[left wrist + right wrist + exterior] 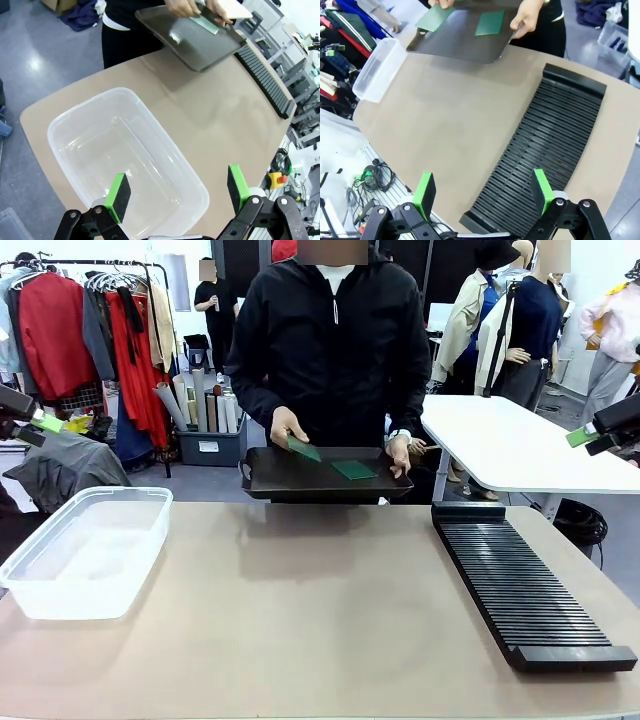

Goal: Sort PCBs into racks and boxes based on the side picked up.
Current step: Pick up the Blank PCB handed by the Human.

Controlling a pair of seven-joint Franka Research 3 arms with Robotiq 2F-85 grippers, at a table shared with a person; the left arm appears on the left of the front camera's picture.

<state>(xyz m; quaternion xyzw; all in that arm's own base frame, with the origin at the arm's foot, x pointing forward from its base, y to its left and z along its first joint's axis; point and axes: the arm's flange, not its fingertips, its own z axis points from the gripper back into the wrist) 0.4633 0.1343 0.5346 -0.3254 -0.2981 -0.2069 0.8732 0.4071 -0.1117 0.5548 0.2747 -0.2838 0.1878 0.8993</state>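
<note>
Left gripper (178, 192), right gripper (482, 191) gape — two flat green PCBs (353, 470) on black tray (285, 482).

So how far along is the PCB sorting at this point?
Nothing looks sorted: the clear tub and the slotted rack hold no boards. Under way: a person across the table holds a black tray carrying two green PCBs. Still to do: picking up and sorting both; the robot's left hand is open above the tub, its right hand open above the rack.
</note>
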